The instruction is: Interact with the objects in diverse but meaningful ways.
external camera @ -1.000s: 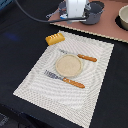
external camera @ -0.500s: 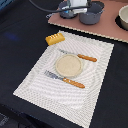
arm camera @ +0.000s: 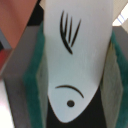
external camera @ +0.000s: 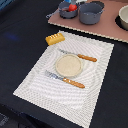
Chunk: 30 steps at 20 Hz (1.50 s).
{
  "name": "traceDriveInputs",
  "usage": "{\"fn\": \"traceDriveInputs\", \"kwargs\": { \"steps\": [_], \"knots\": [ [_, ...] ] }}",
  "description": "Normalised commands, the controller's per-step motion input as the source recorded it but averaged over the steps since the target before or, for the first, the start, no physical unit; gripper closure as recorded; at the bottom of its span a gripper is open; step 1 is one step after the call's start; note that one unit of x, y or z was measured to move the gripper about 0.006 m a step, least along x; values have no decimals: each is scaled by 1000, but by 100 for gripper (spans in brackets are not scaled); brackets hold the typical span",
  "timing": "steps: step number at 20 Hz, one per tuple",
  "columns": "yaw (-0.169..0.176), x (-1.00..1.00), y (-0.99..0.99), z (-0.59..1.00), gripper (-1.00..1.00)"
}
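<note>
striped placemat (external camera: 95,55), plate (external camera: 67,64), knife (external camera: 79,56), fork (external camera: 65,79)

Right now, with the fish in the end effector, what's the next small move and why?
Probably carry the flat white fish on away from the placemat, past the pots at the back. The wrist view shows the fish clamped between the green pads, and the arm has been moving away from the placemat.
</note>
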Motion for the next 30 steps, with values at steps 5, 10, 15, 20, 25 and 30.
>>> {"fn": "traceDriveInputs", "kwargs": {
  "steps": [5, 10, 15, 20, 25, 30],
  "knots": [
    [47, -516, 553, -151, 100],
    [22, -586, 338, -321, 100],
    [3, -517, 194, -426, 100],
    [0, -380, 126, -430, 100],
    [0, -392, 160, -419, 100],
    [0, -365, 195, -357, 100]
  ]
}}
